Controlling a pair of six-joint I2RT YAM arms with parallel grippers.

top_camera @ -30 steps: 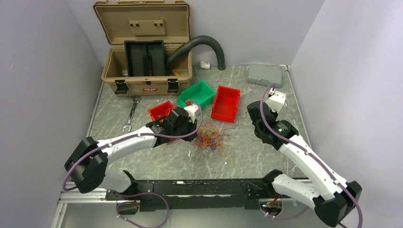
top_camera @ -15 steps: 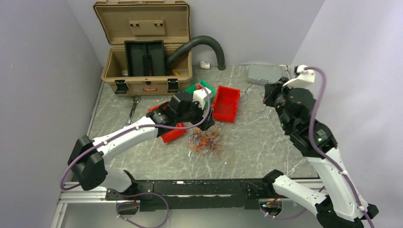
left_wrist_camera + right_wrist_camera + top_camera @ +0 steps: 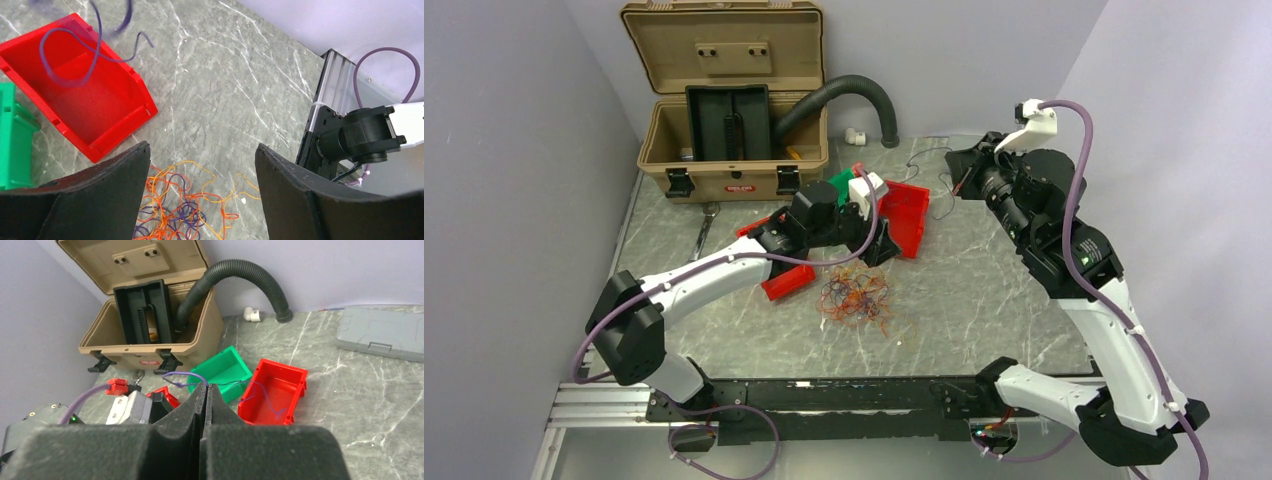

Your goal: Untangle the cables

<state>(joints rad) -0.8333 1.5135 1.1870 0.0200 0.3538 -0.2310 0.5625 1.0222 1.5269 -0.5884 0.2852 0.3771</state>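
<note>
Separation looks just made. The right jaws, pressed together on a purple strand [image 3: 172, 374], hang high over the far right corner of the counter [image 3: 984, 290]. The strand trails in the air above the big red bin [image 3: 911, 215] and seems clear of the tangle [image 3: 854, 297]. The left jaws stand spread and empty over the tangle's far side, beside that bin. The tangle lies mid-counter, somewhat toward the near edge, with its orange, red and purple loops knotted together.

A second ago the left jaws were nearly closed, low at the tangle's left side, and the right arm sat low, right of the middle. Since then the right arm has swung up and back, and the left jaws have let go and shifted toward the far edge. The small red bin [image 3: 789, 283] has stayed where it was and lies askew, and the big bin has not moved.

One strand seems freed, but the bulk remains, so the task is likely at an early stage.
</note>
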